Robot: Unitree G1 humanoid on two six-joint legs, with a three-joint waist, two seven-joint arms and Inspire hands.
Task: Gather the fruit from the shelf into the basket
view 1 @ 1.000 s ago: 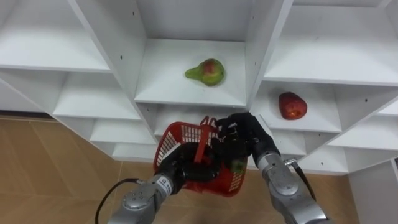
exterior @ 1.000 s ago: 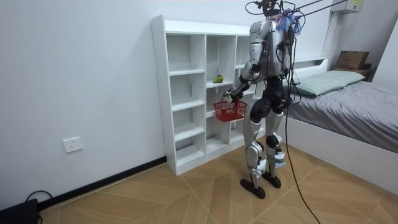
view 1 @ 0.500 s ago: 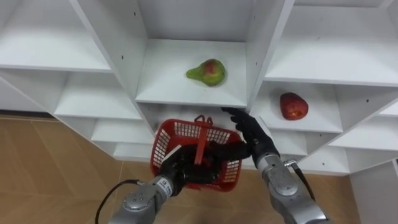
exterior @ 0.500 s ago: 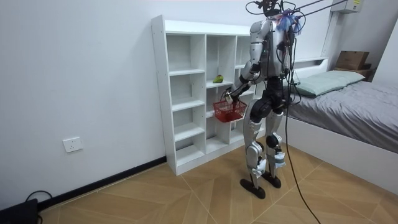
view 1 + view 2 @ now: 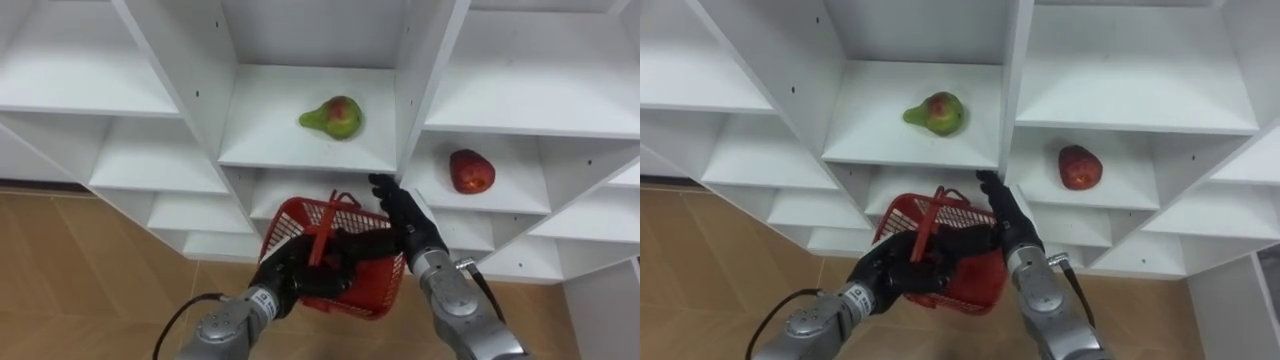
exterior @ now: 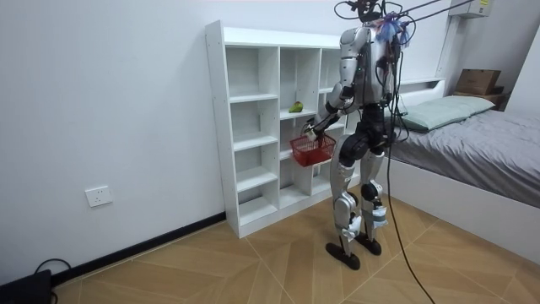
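A green-and-red pear [image 5: 332,116] lies on the middle shelf of the white closet [image 5: 420,70]. One compartment to the right and a little lower sits a red fruit [image 5: 470,171]. Below the pear's shelf hangs a red mesh basket [image 5: 378,288], its handle held in my left hand [image 5: 292,276], fingers curled round it. My right hand [image 5: 404,218] is open with straight fingers over the basket's right rim, just under the shelf edge, touching neither fruit. My hands hide most of the basket's inside. In the room view I stand upright facing the closet with the basket [image 6: 312,150] in front of me.
The other compartments [image 5: 90,70] of the closet are bare. Upright dividers flank the pear's bay. Wooden floor [image 5: 80,280] lies below. In the room view a bed [image 6: 472,143] stands at the right, behind me.
My right hand, curled down inside the basket a second ago, has straightened and lifted out to the shelf edge. The basket has swung slightly right and tilted.
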